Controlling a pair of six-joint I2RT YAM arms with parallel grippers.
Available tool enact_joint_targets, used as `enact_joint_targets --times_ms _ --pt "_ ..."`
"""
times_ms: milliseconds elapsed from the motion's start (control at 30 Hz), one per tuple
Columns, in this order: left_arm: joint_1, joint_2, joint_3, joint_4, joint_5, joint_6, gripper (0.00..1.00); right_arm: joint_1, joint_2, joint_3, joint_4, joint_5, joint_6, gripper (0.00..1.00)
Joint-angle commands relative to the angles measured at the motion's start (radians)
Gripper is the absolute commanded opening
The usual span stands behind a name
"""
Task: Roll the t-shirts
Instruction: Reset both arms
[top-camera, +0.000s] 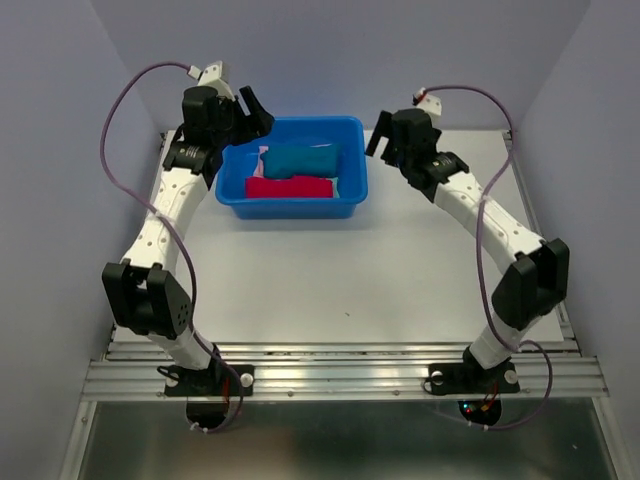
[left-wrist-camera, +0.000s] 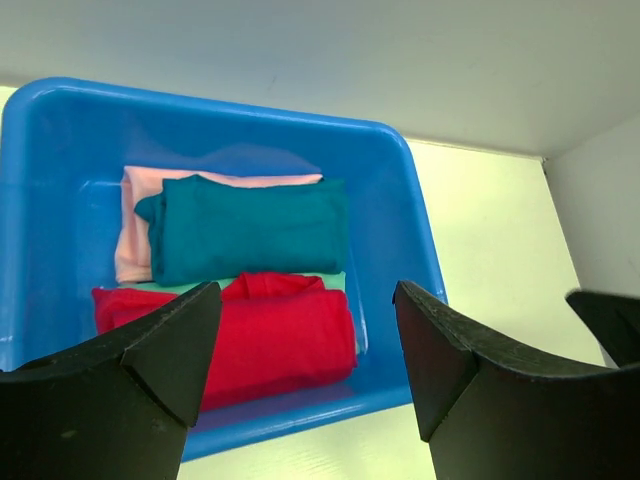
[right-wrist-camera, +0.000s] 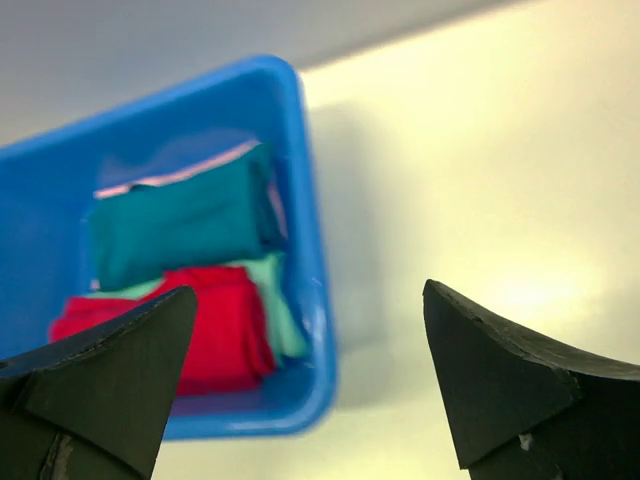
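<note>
- Teal-blue t-shirt (left-wrist-camera: 250, 228): a rolled bundle lying in the blue plastic tub (top-camera: 300, 122), over a pink bundle (left-wrist-camera: 130, 240) and some pale green cloth (right-wrist-camera: 278, 305).
- Red t-shirt (left-wrist-camera: 290, 335): rolled, touching the teal one, at the tub's near wall.
- Left gripper (left-wrist-camera: 307, 290): fingers spread wide, empty, over the tub's left rim.
- Right gripper (right-wrist-camera: 309, 292): fingers wide apart, empty, beside the right rim.
- Step: we judge this the release after stowing. Next, both arms must draw clear without snagging cloth.

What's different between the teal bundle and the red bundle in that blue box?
The teal bundle lies at the tub's far side, the red bundle at the side nearer the arms. Teal rests on pink cloth; red covers pale green cloth. Both are folded compactly inside the tub.
</note>
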Motion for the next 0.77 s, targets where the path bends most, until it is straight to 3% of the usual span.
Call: enact_joint_targets --times_ms 0,167,367,600,733 --pt "-0.004 -0.085 -0.135 -0.001 -0.057 0.028 0.81 -0.008 -0.191 -0.241 -0.122 0.189 0.069 1.0" --pt "-0.004 -0.249 -0.343 0.103 -0.056 -0.005 0.81 -0.008 -0.429 -0.505 -0.167 0.215 0.129 1.0" --pt "-0.016 -0.378 -0.508 0.092 -0.056 -0.01 0.81 -0.008 -0.733 -0.795 -0.234 0.244 0.224 1.0" --pt "-0.041 -0.598 -0.759 0.091 -0.08 -0.024 0.8 -0.008 -0.853 -0.939 -0.308 0.247 0.299 1.0" --pt "-0.042 -0.685 -0.858 0.086 -0.102 -0.004 0.8 -0.008 -0.902 -0.988 -0.258 0.228 0.263 1.0"
